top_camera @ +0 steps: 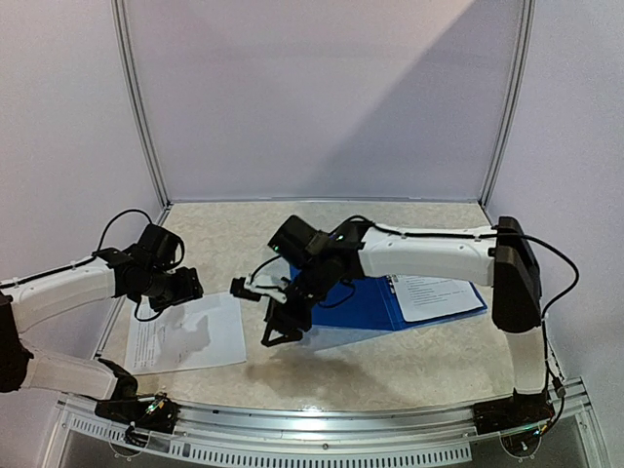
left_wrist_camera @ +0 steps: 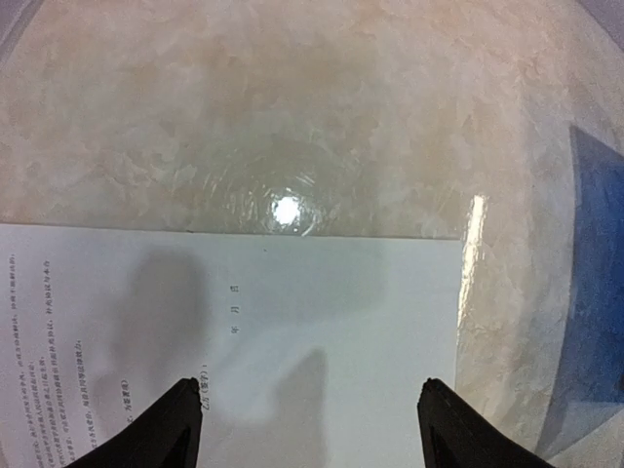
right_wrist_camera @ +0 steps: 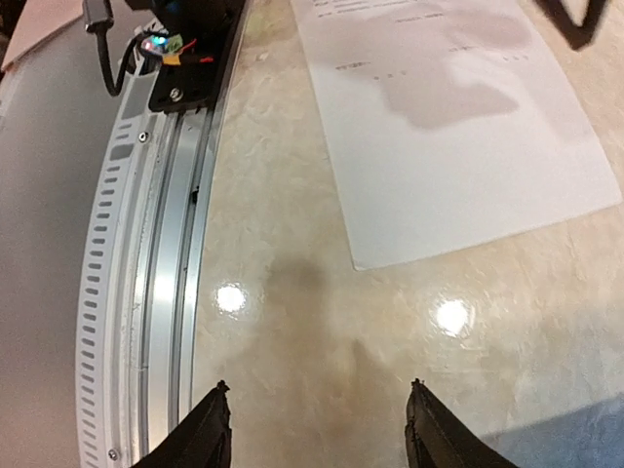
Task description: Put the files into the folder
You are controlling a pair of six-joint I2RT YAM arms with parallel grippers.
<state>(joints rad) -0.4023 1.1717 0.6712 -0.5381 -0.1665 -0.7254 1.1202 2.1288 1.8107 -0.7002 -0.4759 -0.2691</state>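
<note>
One white printed sheet of the files point(top_camera: 185, 334) lies flat on the table at the left. My left gripper point(top_camera: 187, 288) hovers over its upper right part, open and empty. In the left wrist view the sheet point(left_wrist_camera: 292, 331) fills the space between and beyond the gripper point(left_wrist_camera: 307, 395). The blue folder point(top_camera: 366, 304) lies at the centre right under my right arm, with another printed sheet point(top_camera: 434, 295) on its right part. My right gripper point(top_camera: 278, 327) hangs open over bare table between sheet and folder. The right wrist view shows that gripper point(right_wrist_camera: 317, 395), the sheet point(right_wrist_camera: 458, 127) and a blue folder corner point(right_wrist_camera: 580, 439).
The marbled beige tabletop point(top_camera: 390, 366) ends at a perforated metal rail point(right_wrist_camera: 161, 273) along the near edge, where both arm bases are bolted. White walls with metal posts point(top_camera: 141, 107) enclose the back and sides. The folder's edge point(left_wrist_camera: 595, 292) shows at the right of the left wrist view.
</note>
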